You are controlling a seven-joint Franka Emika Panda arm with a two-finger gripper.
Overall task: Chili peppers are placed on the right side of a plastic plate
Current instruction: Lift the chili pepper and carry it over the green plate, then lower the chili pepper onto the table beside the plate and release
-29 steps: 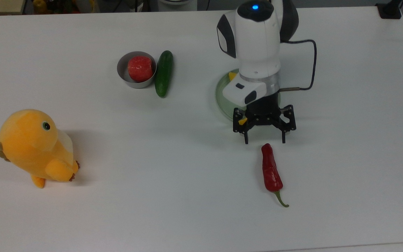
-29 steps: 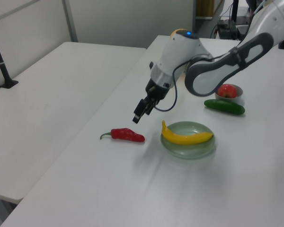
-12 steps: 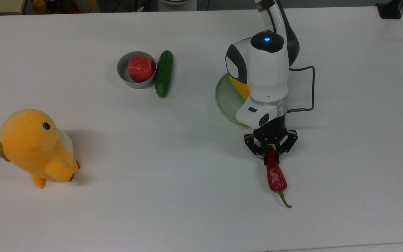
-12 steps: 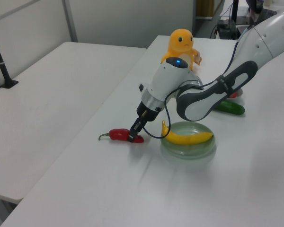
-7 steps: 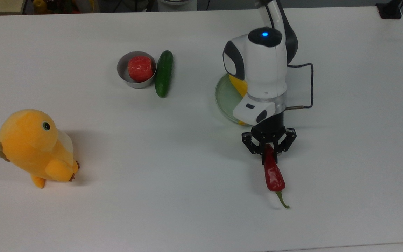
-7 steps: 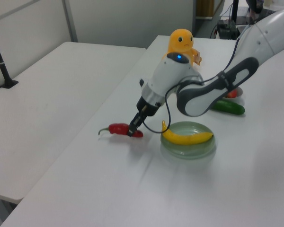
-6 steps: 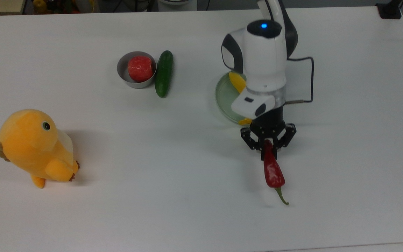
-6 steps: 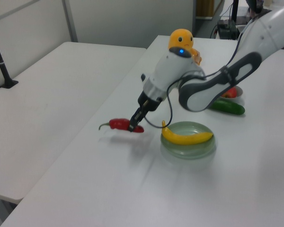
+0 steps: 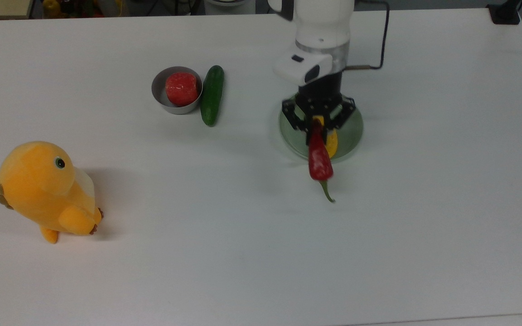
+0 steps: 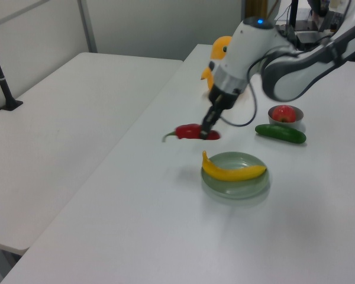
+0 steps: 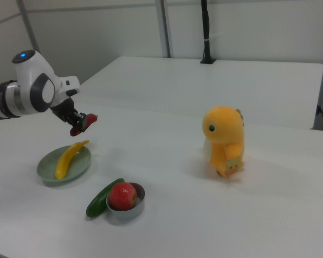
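Tool (image 9: 317, 125) grips chili (image 9: 319, 156), airborne above plate (image 9: 354, 131)

Red chili (image 9: 319, 158) aloft, green plate (image 9: 352, 136) below — level

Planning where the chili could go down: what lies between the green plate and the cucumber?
Bare white table in the top view: nothing lies between the plastic plate and the cucumber.

Glossy, smooth red chili pepper (image 9: 320, 159). Pale green plate (image 9: 350, 136), apparently translucent plastic. Smooth, shiny yellow banana-shaped fruit (image 10: 234, 171). Fuzzy orange plush toy (image 9: 45, 191). Matt grey bowl (image 9: 163, 100), possibly metal. Glossy cucumber (image 9: 212, 95). Matt white table (image 9: 243, 253).
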